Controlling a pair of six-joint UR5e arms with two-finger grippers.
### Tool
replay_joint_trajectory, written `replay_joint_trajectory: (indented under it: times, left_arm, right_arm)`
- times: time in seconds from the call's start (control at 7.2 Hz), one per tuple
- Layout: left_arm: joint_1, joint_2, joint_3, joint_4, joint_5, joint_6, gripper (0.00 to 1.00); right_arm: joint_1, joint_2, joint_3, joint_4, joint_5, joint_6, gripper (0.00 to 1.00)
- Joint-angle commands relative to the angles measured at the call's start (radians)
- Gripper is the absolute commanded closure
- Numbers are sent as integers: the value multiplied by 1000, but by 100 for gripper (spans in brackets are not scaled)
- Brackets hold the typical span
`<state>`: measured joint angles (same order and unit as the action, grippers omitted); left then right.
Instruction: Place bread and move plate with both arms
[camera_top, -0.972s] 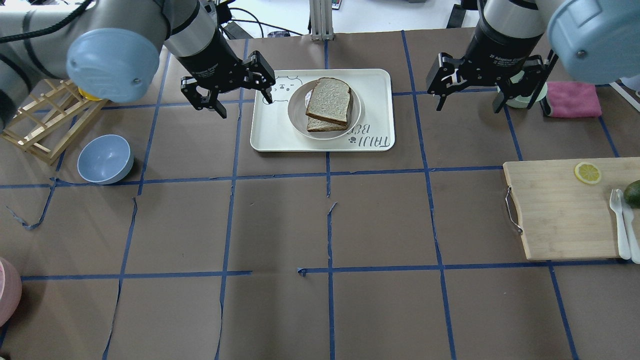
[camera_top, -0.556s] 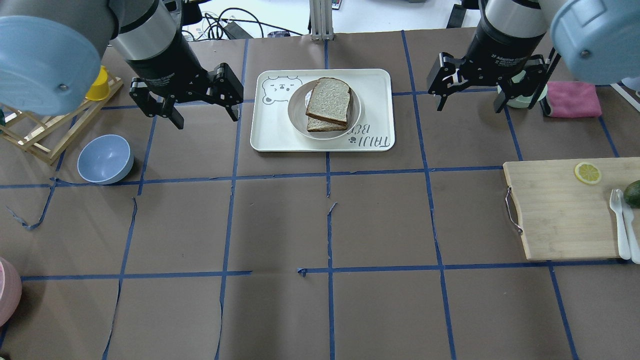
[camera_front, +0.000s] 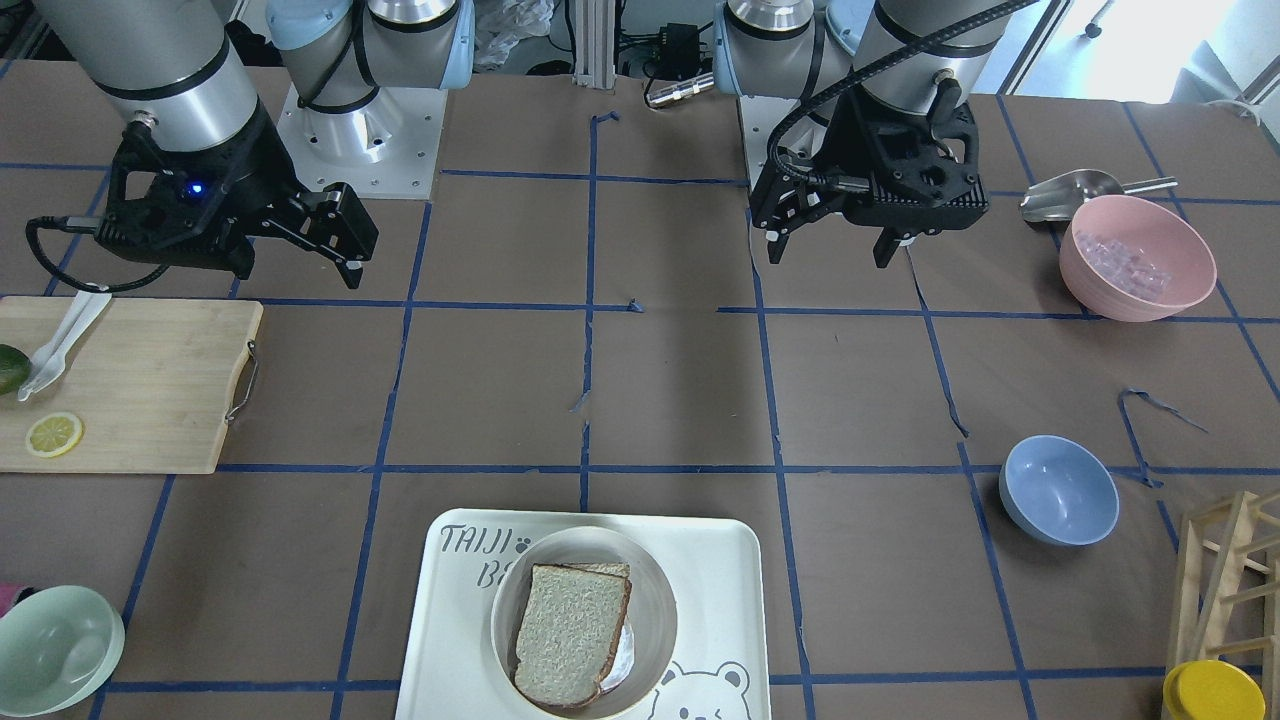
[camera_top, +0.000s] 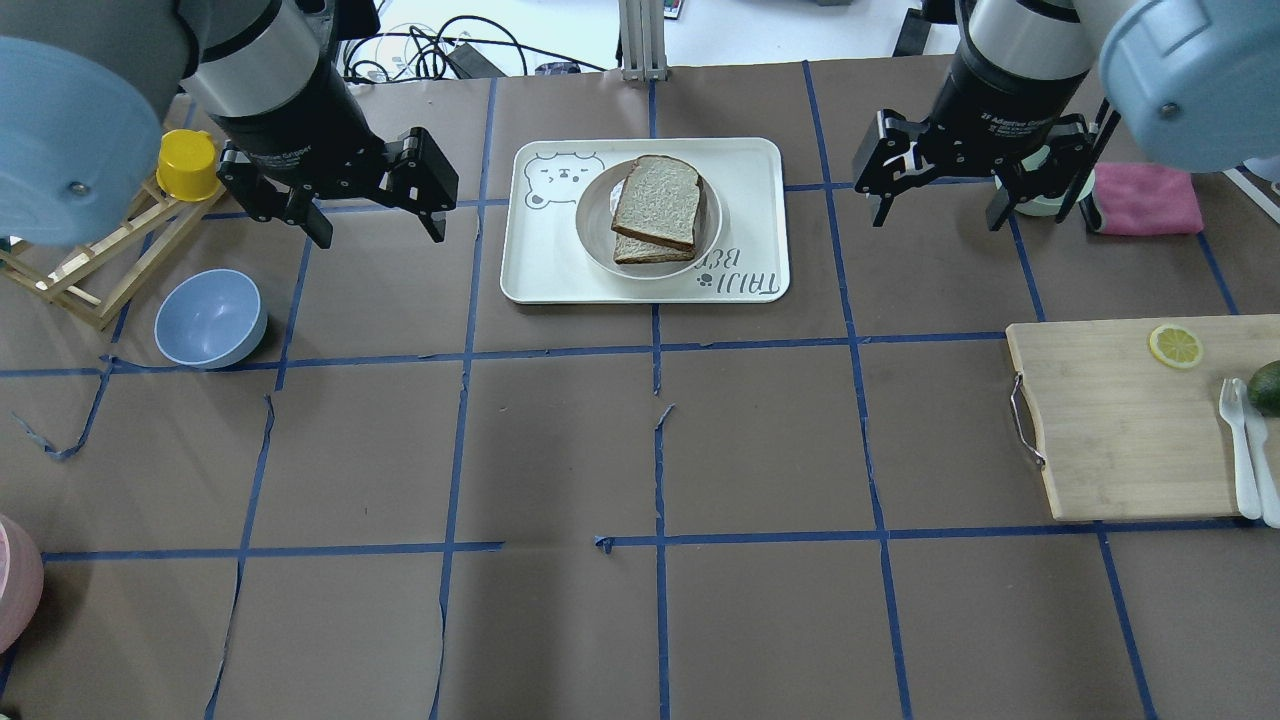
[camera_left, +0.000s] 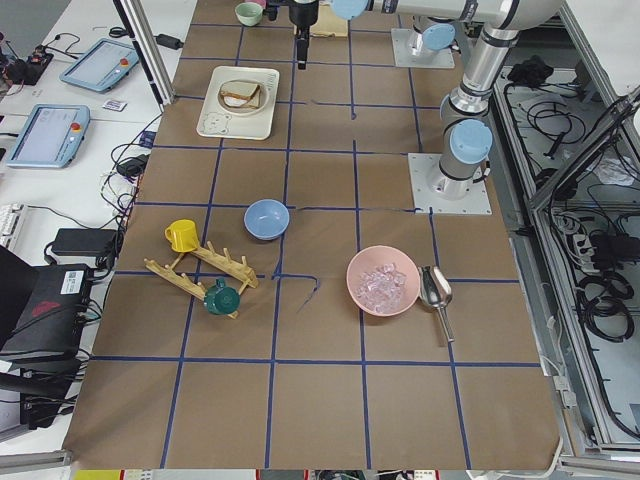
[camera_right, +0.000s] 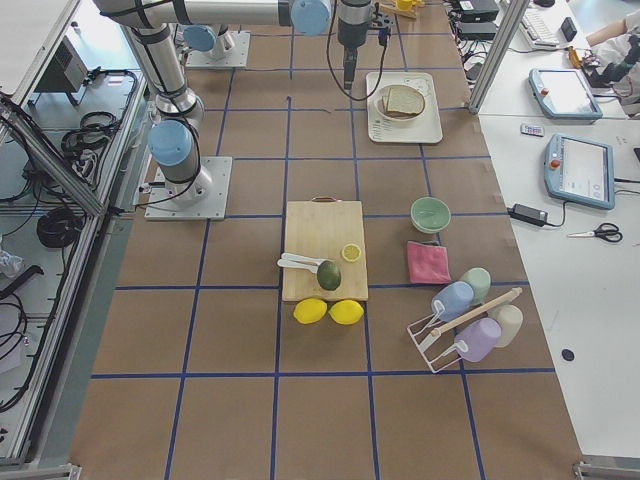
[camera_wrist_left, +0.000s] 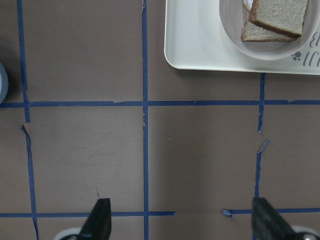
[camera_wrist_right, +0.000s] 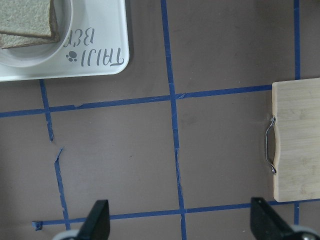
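Note:
The bread lies on top of a second slice in the round cream plate, which sits on the white tray. Something white shows at the lower slice's edge. In the front view the bread and plate are at the bottom. My left gripper is open and empty, above the table left of the tray. My right gripper is open and empty, right of the tray. The left wrist view shows the bread far ahead of the open gripper. The right wrist view shows the tray's corner.
A blue bowl sits at the left, beside a wooden rack with a yellow cup. A cutting board with a lemon slice, avocado and cutlery is at the right. A pink cloth and a pale-green bowl lie beyond the right gripper.
My left gripper has moved left, from the tray's left edge to well clear of it, still open. The right gripper has hardly moved. The bread and plate have not moved.

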<state>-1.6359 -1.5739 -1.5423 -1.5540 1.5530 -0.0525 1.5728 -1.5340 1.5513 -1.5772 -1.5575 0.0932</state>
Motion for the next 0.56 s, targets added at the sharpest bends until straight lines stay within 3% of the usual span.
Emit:
replay_joint_trajectory:
  times: [0.0, 0.42]
  left_arm:
    - [1, 3, -4, 2, -1, 34, 0]
    - [1, 6, -5, 0, 1, 34, 0]
  right_arm:
    - [0, 0, 3, 0, -1, -13, 0]
    - [0, -6, 3, 2, -3, -7, 0]
